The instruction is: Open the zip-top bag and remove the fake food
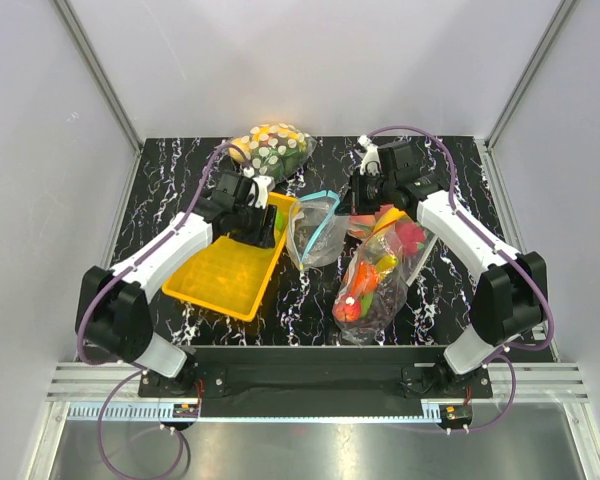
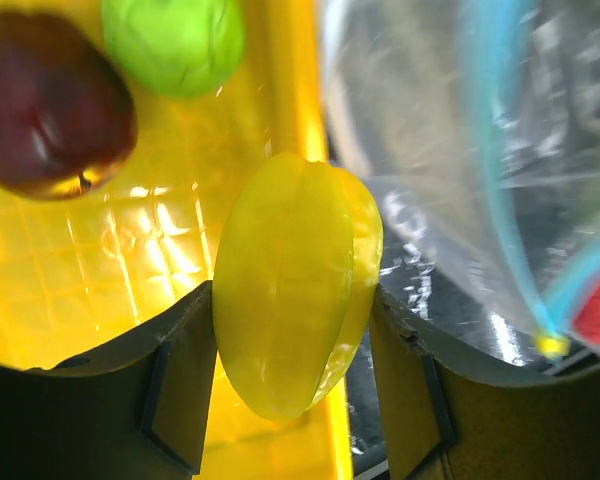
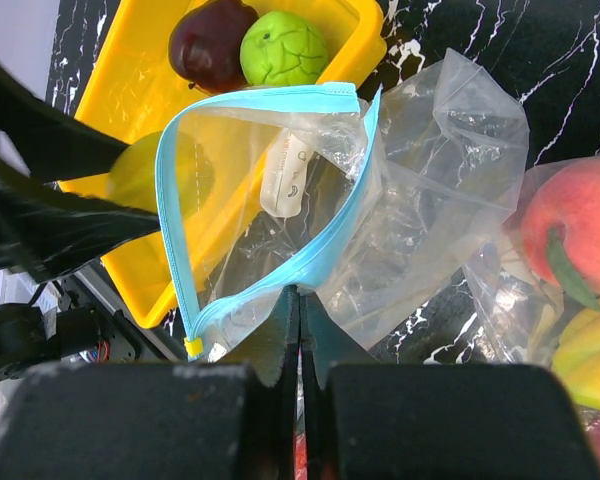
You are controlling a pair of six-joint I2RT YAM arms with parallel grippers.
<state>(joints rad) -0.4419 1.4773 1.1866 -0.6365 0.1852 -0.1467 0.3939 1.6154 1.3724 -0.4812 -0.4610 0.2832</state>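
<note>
The zip-top bag (image 1: pixel 315 232) stands open in the middle, its blue-teal strip (image 3: pixel 270 190) spread wide, with no fruit inside. My right gripper (image 3: pixel 300 296) is shut on the strip's near side and holds the mouth up; it also shows in the top view (image 1: pixel 354 200). My left gripper (image 2: pixel 292 345) is shut on the yellow-green piece (image 2: pixel 295 280), held over the right rim of the yellow tray (image 1: pixel 225 270). The dark red fruit (image 2: pixel 50 105) and the green ball (image 2: pixel 175 40) lie in the tray. They also show in the right wrist view: red fruit (image 3: pixel 210 45), green ball (image 3: pixel 283 48).
A larger clear bag of red and orange fruit (image 1: pixel 380 270) lies right of the zip-top bag, under my right arm. A bag with white dots (image 1: pixel 270 148) lies at the back. Grey walls close in the table on three sides.
</note>
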